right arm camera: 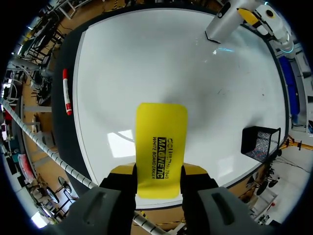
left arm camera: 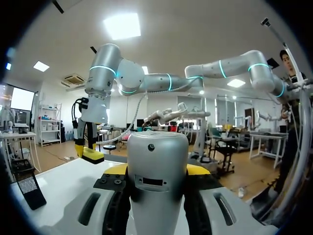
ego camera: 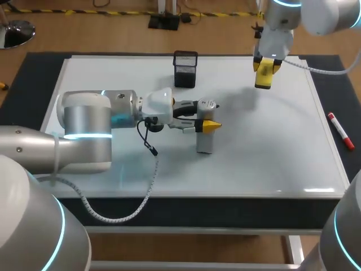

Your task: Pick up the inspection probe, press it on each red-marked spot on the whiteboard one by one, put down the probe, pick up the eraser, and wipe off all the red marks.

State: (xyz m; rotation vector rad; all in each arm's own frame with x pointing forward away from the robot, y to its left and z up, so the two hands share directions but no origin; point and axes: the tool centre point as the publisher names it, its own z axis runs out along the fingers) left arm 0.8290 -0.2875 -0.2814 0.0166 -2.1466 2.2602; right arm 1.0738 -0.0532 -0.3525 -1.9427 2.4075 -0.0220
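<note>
The whiteboard (ego camera: 254, 152) lies flat on the table (ego camera: 34, 73) and covers most of it. A holder (ego camera: 185, 69) stands on the board at its far edge, about midway along. Nearer than the holder, over the board's middle, the left hand (ego camera: 210, 125) grips the probe (ego camera: 205, 144), which points down at the board. The right hand (right arm camera: 159, 174) hangs above the board's far right part, with the eraser (right arm camera: 161, 142) clamped between its fingers. A marker (ego camera: 340, 130) lies on the table just right of the board.

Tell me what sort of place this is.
Probably a robotics lab test bench: a whiteboard lies flat under my arms, my left hand holds a silver probe, my right hand a yellow eraser, and a red marker lies beside the board.
</note>
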